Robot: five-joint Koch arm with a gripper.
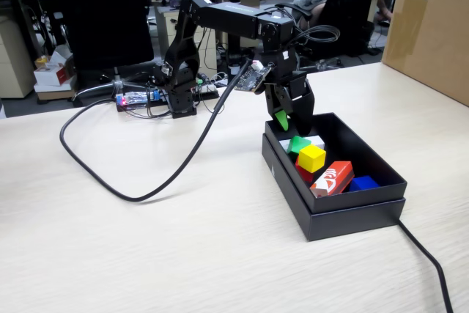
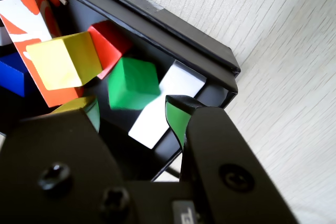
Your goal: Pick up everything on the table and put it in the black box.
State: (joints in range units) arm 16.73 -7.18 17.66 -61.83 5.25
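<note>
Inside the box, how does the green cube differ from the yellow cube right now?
Colour: the green cube is plain green, the yellow cube plain yellow. Place: the green cube lies nearer the box's far corner, against the white block; the yellow cube sits atop the orange-red carton and red cube. Both look equal in size and lie inside the black box.

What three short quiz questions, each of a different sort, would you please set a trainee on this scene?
1. True or false: the yellow cube lies on the table, outside the black box.
2. What lies right next to the green cube? A white block; B brown carton; C black cable.
3. What does the gripper hold between its fingers?
Key: 1 false, it is in the box; 2 A; 3 nothing, it is open.
</note>
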